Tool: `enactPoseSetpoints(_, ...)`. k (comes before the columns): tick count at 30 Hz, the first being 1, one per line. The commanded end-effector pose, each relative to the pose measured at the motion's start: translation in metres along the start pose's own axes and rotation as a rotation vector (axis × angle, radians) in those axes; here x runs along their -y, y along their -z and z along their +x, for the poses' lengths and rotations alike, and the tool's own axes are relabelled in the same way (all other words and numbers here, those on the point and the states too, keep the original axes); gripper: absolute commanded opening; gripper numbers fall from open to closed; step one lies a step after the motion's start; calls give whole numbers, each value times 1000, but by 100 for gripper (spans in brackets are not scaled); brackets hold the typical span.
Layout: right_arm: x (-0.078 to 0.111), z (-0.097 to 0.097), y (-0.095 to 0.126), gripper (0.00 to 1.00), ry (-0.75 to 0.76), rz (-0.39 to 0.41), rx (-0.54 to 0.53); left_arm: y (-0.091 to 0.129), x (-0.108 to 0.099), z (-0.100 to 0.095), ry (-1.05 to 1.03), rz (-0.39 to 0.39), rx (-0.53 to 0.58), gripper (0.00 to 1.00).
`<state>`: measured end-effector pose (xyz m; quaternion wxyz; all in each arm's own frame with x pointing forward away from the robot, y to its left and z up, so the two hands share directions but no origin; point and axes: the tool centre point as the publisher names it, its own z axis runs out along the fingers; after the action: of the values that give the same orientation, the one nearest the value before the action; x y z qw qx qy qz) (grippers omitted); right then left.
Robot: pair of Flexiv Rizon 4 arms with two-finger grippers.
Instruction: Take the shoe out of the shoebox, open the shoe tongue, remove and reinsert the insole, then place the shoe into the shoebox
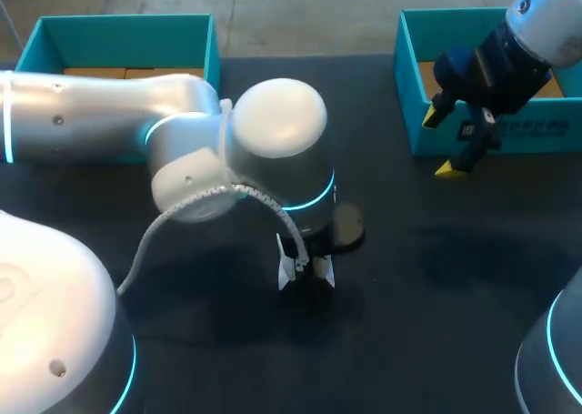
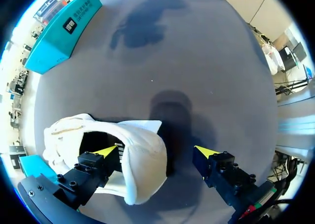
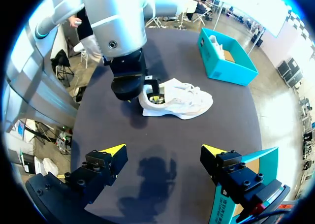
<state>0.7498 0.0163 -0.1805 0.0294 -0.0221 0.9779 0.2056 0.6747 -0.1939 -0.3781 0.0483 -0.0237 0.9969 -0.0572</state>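
Observation:
A white shoe [image 3: 179,101] stands on its sole on the dark table, between the two teal shoeboxes. In the head view only small white bits of the shoe [image 1: 293,273] show under my left wrist. My left gripper [image 2: 156,151] points down at the shoe's heel [image 2: 142,155] and stands open. One of its fingers [image 2: 106,150] is inside the shoe opening, the other is outside, clear of the heel. My right gripper [image 1: 444,141] hangs open and empty in front of the right shoebox [image 1: 409,114], far from the shoe.
A second teal shoebox [image 1: 127,32] stands at the back left, with another white shoe [image 3: 215,41] in it. My left arm's bulky wrist [image 1: 273,132] covers the table's middle. The dark tabletop [image 1: 455,277] is bare at the front right.

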Motion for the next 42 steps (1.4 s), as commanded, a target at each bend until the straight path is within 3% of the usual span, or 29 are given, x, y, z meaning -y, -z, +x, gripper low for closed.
enactPoseSetpoints(1,-1,-1,-1,100,-2,3,-1,-2,0,-3,5,-9,-17,100)
enactPoseSetpoints(9,-1,-1,-1,100,-2,3,-1,-8,-6,-6,6,-35,-24,100)
enactPoseSetpoints(12,-1,-1,-1,100,-2,3,-1,-10,-6,-6,-2,-44,-27,94)
enactPoseSetpoints(16,-1,-1,-1,100,-2,3,-1,-11,-6,-4,-14,-49,-30,49)
enactPoseSetpoints(20,-1,-1,-1,100,-2,3,-1,-11,-5,-4,-27,-47,-48,29)
enactPoseSetpoints(22,-1,-1,-1,100,-2,3,-1,-11,-5,-2,-35,-54,-52,4)
enactPoseSetpoints(23,-1,-1,-1,100,-2,3,-1,-11,-6,-2,-39,-56,-58,0)
enactPoseSetpoints(31,-1,-1,-1,100,-2,3,-1,-1,-13,2,-58,-103,-97,0)
enactPoseSetpoints(38,-1,-1,-1,100,-2,3,-1,38,-20,-6,-25,-146,-93,0)
enactPoseSetpoints(42,-1,-1,-1,100,-2,3,-1,63,-21,-14,-4,-154,-152,0)
